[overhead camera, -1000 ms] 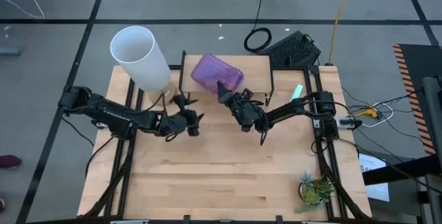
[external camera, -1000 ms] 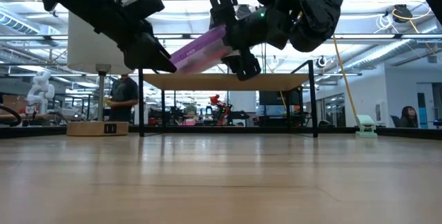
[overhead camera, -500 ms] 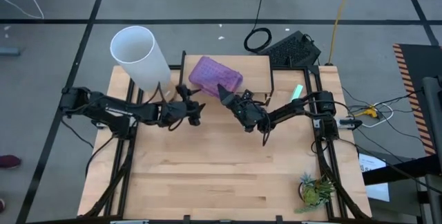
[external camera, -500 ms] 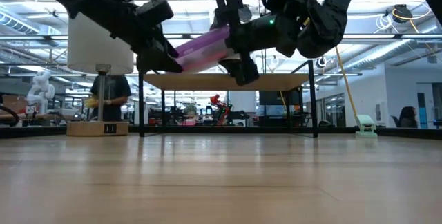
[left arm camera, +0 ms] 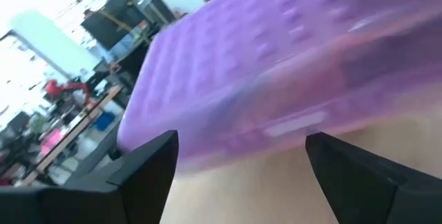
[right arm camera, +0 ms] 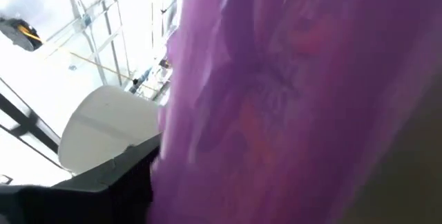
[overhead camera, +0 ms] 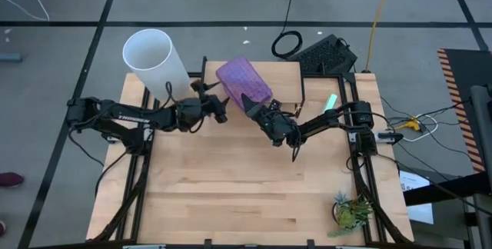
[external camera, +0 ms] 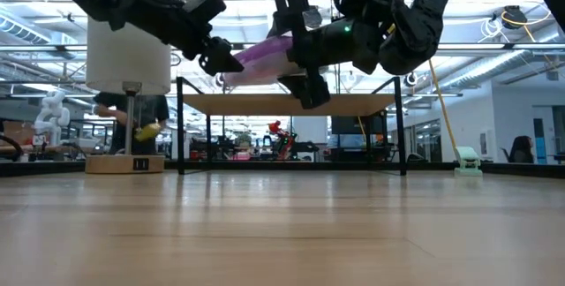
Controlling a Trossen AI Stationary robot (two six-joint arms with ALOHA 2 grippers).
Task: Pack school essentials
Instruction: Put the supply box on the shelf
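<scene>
**High view.** The clear case with purple lid (overhead camera: pixel 243 81) is held off the desk (overhead camera: pixel 231 195) near the middle of its far edge, tilted, in front of the small raised shelf (overhead camera: pixel 286 72). The right hand (overhead camera: pixel 254 104) is clamped on the case's near end; the left hand (overhead camera: pixel 217 104) reaches in from the left and stands just beside the case's left side. A white cylinder (overhead camera: pixel 156 63) stands at the far left corner and a potted plant (overhead camera: pixel 352 212) at the near right corner. A mint-green stapler-like item stands on the desk, right of the shelf; any other essentials would be inside the case, which cannot be confirmed here.

**Low view.** The case (external camera: pixel 258 56) hangs well above the desk surface, slanting up toward the right hand (external camera: pixel 298 61). The left hand (external camera: pixel 221 58) meets its lower end. A person (external camera: pixel 132 123) stands in the room behind.

**Left wrist view.** The left hand's fingers (left arm camera: pixel 148 165) stand apart, with the purple lid (left arm camera: pixel 276 79) filling the space beyond them; they are not yet closed on it.

**Right wrist view.** The lid (right arm camera: pixel 290 99) fills the picture at close range, consistent with a firm grasp.

**Step in hand (judgement).** This appears to be a two-handed handling of the case, either a handover or a closing. To do it well, the right hand should keep the case level and motionless while the left hand centres its fingers across the edge before closing, so the case does not twist or spill.
</scene>
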